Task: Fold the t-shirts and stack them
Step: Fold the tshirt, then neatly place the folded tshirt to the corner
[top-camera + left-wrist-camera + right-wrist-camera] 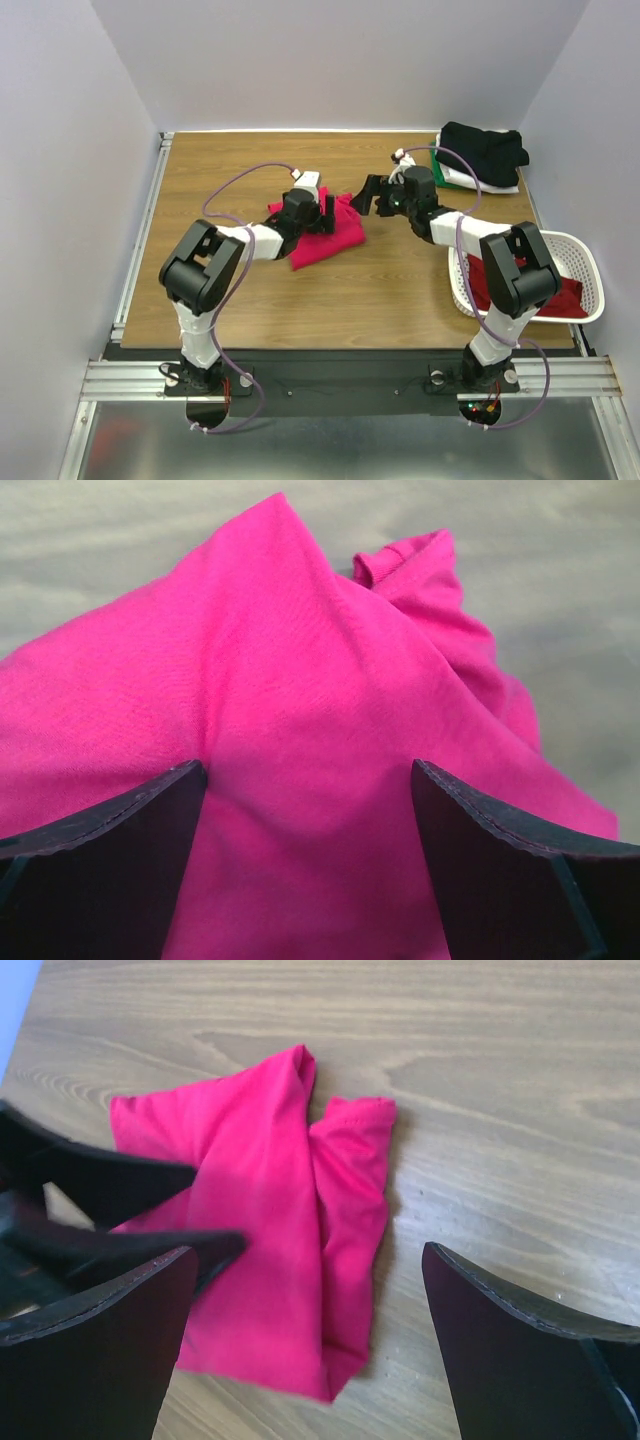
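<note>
A bright pink-red t-shirt [330,245] lies loosely folded on the wooden table [240,290] near its middle. My left gripper [327,214] hovers over its upper part, open; in the left wrist view the cloth [300,680] fills the space between the fingers [100,860] without being pinched. My right gripper [364,195] stands open just to the shirt's right. Its wrist view shows the shirt [270,1260] below with the left gripper's dark fingers [120,1185] over its left side. A black t-shirt [485,150] tops a folded stack on white [485,183] and green [437,163] ones.
A white perforated basket [590,265] at the table's right edge holds a darker red t-shirt [565,300]. The right arm's elbow [520,270] hangs over the basket. Grey walls close in the table on three sides.
</note>
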